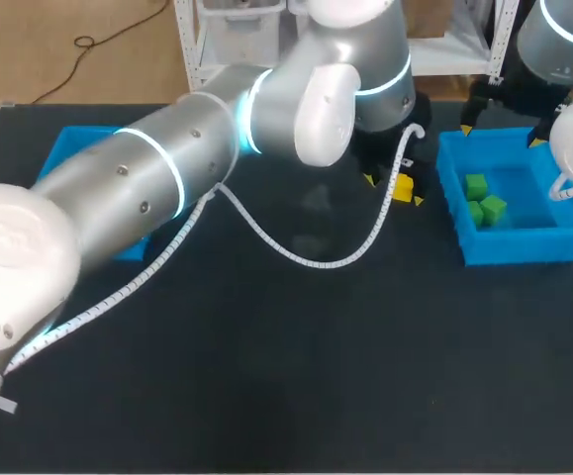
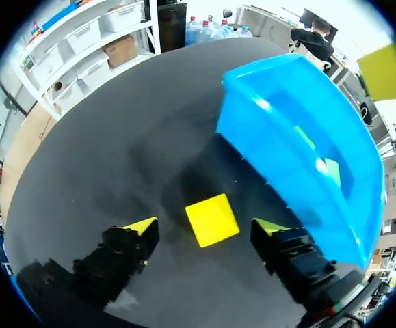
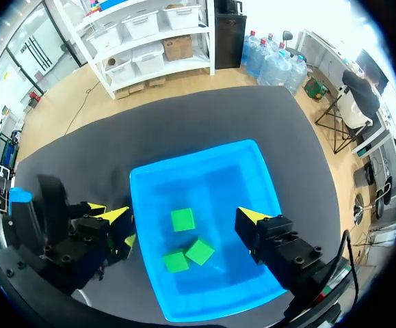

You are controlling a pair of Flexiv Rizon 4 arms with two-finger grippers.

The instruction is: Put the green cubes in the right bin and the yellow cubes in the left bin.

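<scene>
Head view, table laid out as a clock face.

- Black matte table top (image 1: 266, 386).
- Left arm (image 1: 147, 178), silver with lit rings, comes in from 8 o'clock and reaches across past the centre to about 1 o'clock. A white ribbed cable (image 1: 306, 260) sags from it over the table.
- Left gripper (image 2: 204, 225): fingers apart and low over the table. A small, solid, bright yellow cube (image 2: 212, 219) lies flat between the tips. There is a dark gap on each side, so neither finger touches it.
- In the head view this yellow cube (image 1: 402, 188) sits at about 1 o'clock, just beside the near wall of the right bin but apart from it.
- Right bin (image 1: 553, 242), an open rectangular box of blue plastic, sits at 2 to 3 o'clock. From the left wrist it lies just ahead of and beside the open fingers.
- Three small green cubes (image 3: 182, 219) (image 3: 200, 251) (image 3: 176, 262) lie on the right bin's floor. Two touch or nearly touch and the third sits a little apart.
- Right gripper (image 3: 182, 216): fingers spread wide, holding nothing, above the right bin with the green cubes under it.
- Left bin (image 1: 73, 148), also of blue plastic, is at 10 o'clock. The left arm hides most of it, so I cannot tell what it holds.
</scene>
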